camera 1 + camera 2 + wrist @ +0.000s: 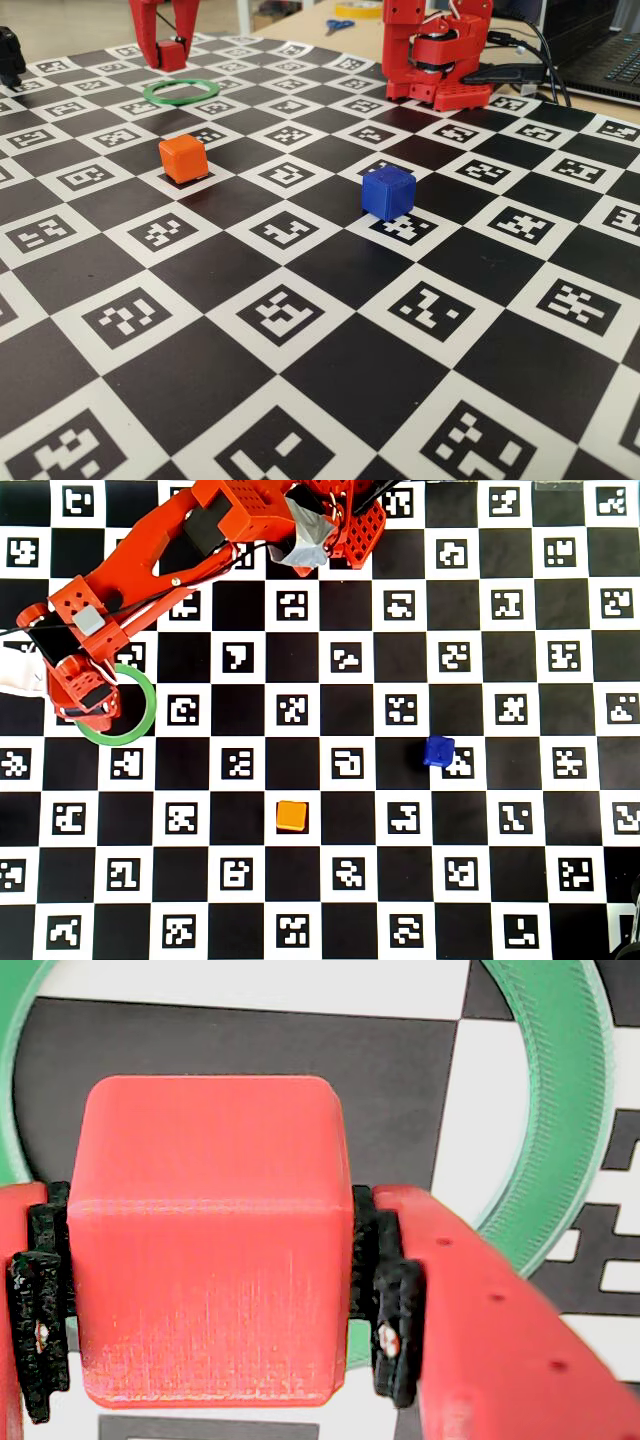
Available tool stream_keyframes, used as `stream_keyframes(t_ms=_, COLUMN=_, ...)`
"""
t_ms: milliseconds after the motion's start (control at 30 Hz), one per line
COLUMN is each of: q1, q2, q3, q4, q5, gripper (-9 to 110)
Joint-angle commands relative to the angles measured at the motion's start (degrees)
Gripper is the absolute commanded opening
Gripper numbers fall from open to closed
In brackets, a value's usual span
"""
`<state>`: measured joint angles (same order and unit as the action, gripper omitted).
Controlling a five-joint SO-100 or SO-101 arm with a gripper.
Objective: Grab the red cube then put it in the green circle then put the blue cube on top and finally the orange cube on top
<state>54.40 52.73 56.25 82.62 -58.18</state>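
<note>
I find no words, numbers or brand names to read anywhere in these views. The only signs are the square black-and-white coded markers printed in the white squares of the checkered board (330, 610), which fill the overhead view from edge to edge and run across the fixed view too; they are patterns of blocks, not letters. My red cube (210, 1240), filling the middle of the wrist view, carries no print on its faces
</note>
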Motion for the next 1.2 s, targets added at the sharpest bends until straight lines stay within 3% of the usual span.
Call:
stream_keyframes(t_ms=0, q1=0.88, q2=3.34, q3=1.58, q4=-1.58, q5=0.26, gripper=7)
stream_keyframes(t_ms=1000, q1=1.05, q2=5.19, q3=8.00, q4=-5.80, q5=0.88, gripper=7)
stream_keyframes(t_ms=1167, q1=1.23, q2=5.19, q3=8.00, q4=-6.06, q5=1.76, gripper=13)
